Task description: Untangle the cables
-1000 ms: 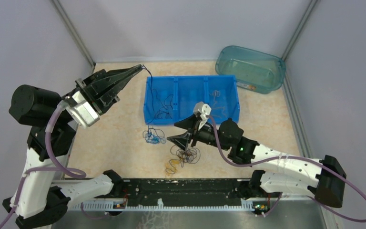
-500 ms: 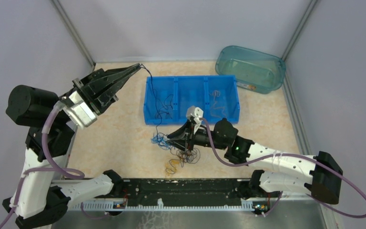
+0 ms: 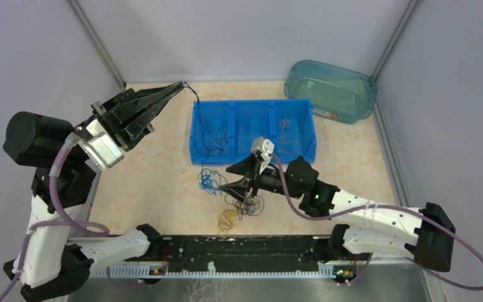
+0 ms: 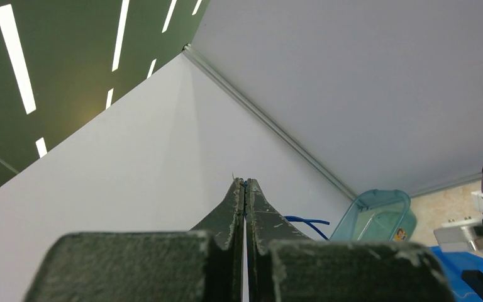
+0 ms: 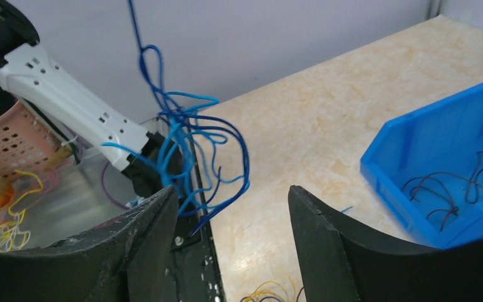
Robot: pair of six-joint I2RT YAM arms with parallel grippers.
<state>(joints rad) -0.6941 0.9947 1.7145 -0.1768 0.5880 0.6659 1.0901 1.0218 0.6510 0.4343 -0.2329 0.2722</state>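
My left gripper [image 3: 181, 86] is raised over the bin's far left corner and is shut on a thin blue cable; its closed tips show in the left wrist view [image 4: 245, 184] with the blue cable [image 4: 305, 221] beside them. That cable runs down to a blue tangle [image 3: 209, 181], which seems to hang well above the table. My right gripper [image 3: 234, 178] is open right beside the tangle, holding nothing. In the right wrist view its fingers [image 5: 233, 192] gape and the blue tangle [image 5: 185, 141] hangs just beyond the left finger. A black-and-orange tangle [image 3: 246, 204] and yellow curls [image 3: 228, 219] lie below it.
A blue three-compartment bin [image 3: 195, 135] with dark and tan wires inside stands mid-table; it also shows in the right wrist view [image 5: 390, 167]. A teal tub [image 3: 330, 90] sits at the back right. Grey walls enclose the table; a black rail [image 3: 239, 248] runs along the near edge.
My right gripper reached left toward the blue tangle, then drew back slightly, opening. My left arm pulled a little left and back, and the blue tangle shifted right.
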